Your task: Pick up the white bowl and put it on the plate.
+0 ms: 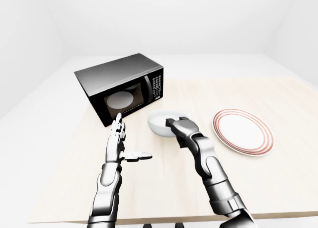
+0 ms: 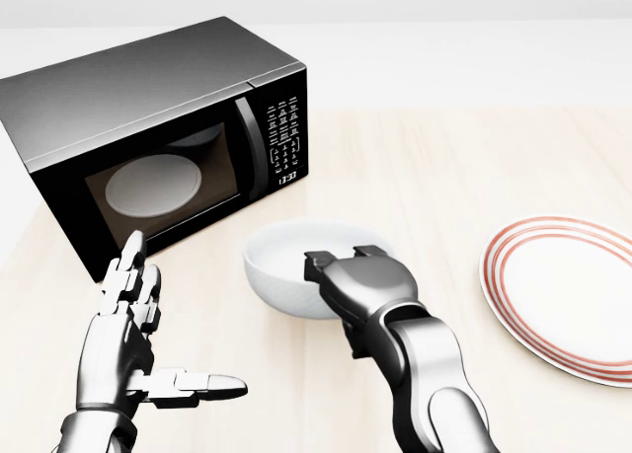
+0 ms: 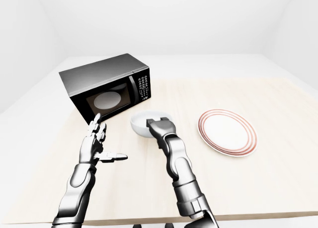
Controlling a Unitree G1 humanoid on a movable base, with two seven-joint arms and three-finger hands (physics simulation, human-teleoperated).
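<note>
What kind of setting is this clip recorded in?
Probably a simulated kitchen mock-up: a black microwave stands on a pale wooden tabletop with a white bowl and a red-ringed white plate, amid bare white walls.

We saw bright, even, diffuse light, no clear source. Renders were sharp throughout, no blur or edge distortion. Shadows were faint and soft on table. Microwave top showed pale sheen; its window was dim. Walls were washed near-white.
</note>
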